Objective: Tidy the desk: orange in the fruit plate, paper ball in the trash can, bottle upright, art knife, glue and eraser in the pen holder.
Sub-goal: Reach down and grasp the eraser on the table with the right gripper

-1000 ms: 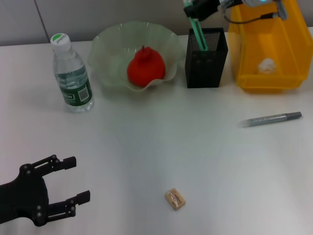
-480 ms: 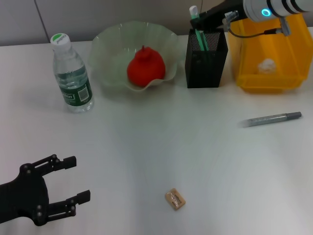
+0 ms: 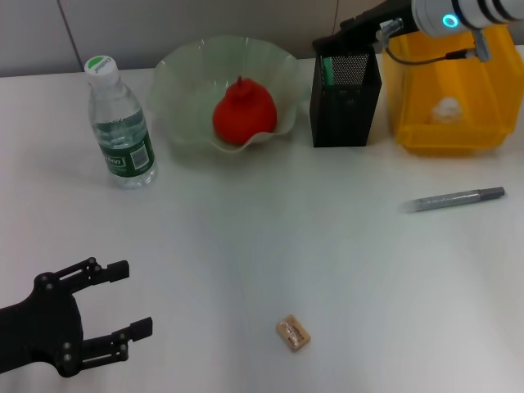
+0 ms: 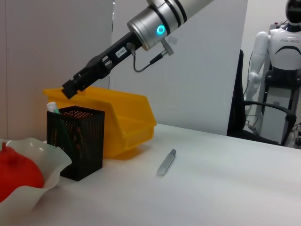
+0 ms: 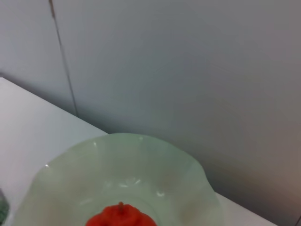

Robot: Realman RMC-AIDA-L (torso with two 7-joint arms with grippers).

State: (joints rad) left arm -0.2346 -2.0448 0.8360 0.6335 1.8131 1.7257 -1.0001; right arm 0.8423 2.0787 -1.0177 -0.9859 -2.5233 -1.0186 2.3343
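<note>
The right gripper [image 3: 332, 41] is hovering just above the far-left rim of the pen holder [image 3: 346, 110], where a green glue stick [image 3: 327, 70] is standing inside; whether its fingers are parted or closed cannot be told from any view. The step is judged to be the glue drop-off: the arm should be lifting straight up, clear of the mesh rim, before swinging toward the art knife [image 3: 453, 199], which is lying to the right and nearer. The eraser [image 3: 293, 334] is lying near centre. The orange [image 3: 243, 113] is sitting in the plate [image 3: 180, 78], the paper ball [image 3: 447, 110] in the yellow bin [image 3: 483, 131], and the bottle [image 3: 119, 123] is upright. The left gripper [image 3: 123, 311] is parked near-left, fingers spread, empty. The lower part of the glue is hidden by mesh.
</note>
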